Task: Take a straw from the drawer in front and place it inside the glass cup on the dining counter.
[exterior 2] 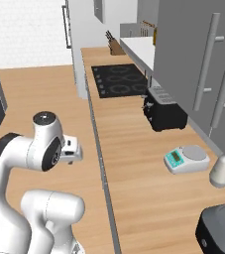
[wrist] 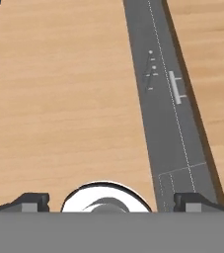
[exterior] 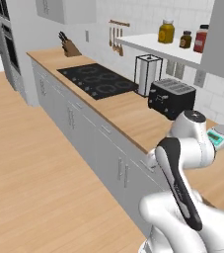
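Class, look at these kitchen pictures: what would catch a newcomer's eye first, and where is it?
The white robot arm looms in the foreground. Behind it, a black toaster and black cooktop sit on the wood counter along the tiled wall. A small scale with a teal display lies nearer.

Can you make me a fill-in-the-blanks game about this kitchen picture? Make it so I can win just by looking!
1. The black toaster stands on the ____ counter.
2. The little scale has a ____ screen.
3. The knife block stands at the counter's ____ end.
4. The tool has its fingers wide ____, holding nothing.

Missing words: wooden; green; far; open
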You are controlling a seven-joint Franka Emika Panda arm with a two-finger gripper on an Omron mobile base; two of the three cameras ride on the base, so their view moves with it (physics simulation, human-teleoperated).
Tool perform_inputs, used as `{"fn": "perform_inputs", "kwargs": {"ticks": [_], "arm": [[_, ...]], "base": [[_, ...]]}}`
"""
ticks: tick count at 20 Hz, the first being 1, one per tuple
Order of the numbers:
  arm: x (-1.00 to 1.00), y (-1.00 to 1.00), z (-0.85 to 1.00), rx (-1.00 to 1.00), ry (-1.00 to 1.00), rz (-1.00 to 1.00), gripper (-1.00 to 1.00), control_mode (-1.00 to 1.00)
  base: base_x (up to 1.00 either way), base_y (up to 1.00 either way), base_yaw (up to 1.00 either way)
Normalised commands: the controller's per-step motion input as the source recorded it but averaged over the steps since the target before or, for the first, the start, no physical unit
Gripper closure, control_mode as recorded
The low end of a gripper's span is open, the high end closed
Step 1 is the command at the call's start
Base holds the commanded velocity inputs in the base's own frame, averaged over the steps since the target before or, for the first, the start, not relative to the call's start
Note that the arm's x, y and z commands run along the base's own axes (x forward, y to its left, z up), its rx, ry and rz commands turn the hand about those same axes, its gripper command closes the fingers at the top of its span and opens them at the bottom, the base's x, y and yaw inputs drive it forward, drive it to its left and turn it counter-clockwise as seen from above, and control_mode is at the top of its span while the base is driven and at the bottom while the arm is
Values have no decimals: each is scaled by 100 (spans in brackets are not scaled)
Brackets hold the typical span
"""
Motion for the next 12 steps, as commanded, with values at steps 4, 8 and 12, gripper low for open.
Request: {"fn": "perform_inputs", "kwargs": {"ticks": [4, 8, 12], "arm": [[62, 3, -54, -30, 2, 4, -100, -100], [100, 3, -39, -36, 16, 0, -100, -100], [81, 0, -46, -13, -2, -24, -100, -100]], "base": [[0, 0, 0], [0, 0, 0], [0, 0, 0]]}}
